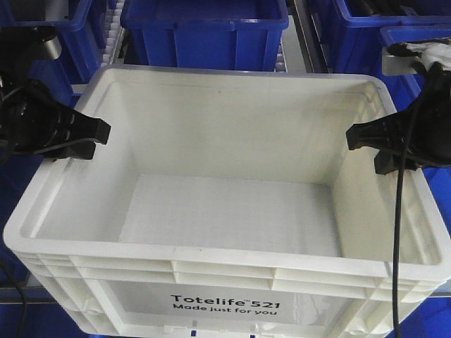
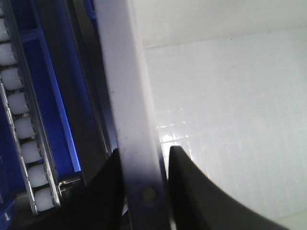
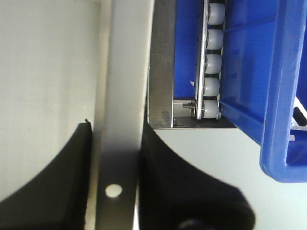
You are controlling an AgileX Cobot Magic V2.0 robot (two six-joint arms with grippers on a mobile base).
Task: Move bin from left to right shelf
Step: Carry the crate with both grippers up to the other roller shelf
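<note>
Exterior front-facing view has the white bin (image 1: 211,257) filling the middle and lower frame, empty, its printed side toward the bottom edge. The left claw (image 1: 95,135) is at its left rim and the right claw (image 1: 361,139) at its right rim. Both wrist views show the same hold: the left claw (image 2: 146,163) and the right claw (image 3: 117,139) are each nearly closed, with one finger inside the wall and one outside, pinching the rim between them. So the two-sided grasp looks done. Whether the bin is already lifted off its support I cannot tell, and no shelf under it is visible. By my reading the carry across and the set-down on the right shelf are all still to do. Counted: one white bin, two claws, at least three blue bins (image 1: 204,32) along the top of the frame, and one roller track (image 2: 21,124) in each wrist view.
</note>
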